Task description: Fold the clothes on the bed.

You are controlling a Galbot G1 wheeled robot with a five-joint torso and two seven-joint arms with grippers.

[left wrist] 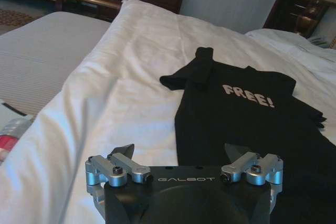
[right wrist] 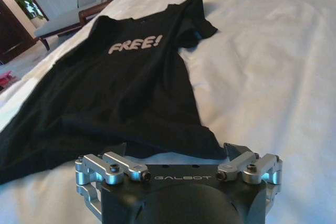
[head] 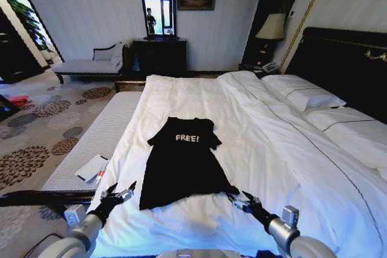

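Both sets of jaws are standing spread wide with nothing between them. The left gripper (head: 121, 194) is hovering at the lower left of the head frame, just off the shirt's bottom left corner, above bare duvet. The right gripper (head: 242, 199) is hovering at the lower right, close to the shirt's bottom right corner, where the hem is flaring out into a small point.

The black T-shirt (head: 181, 164) is lying flat in the middle of the frame, lettering up, collar toward the far end of the bed (head: 284, 149), both sleeves sticking out to the sides. It is resting on the white duvet (head: 199, 98).

The main risk here, as I judge it, is the 2 grippers pinching duvet along with the hem, since the cloth is lying thin and flat on soft bedding. A grab landing only on the right corner's point could also be dragging the shirt askew, spoiling an even fold.
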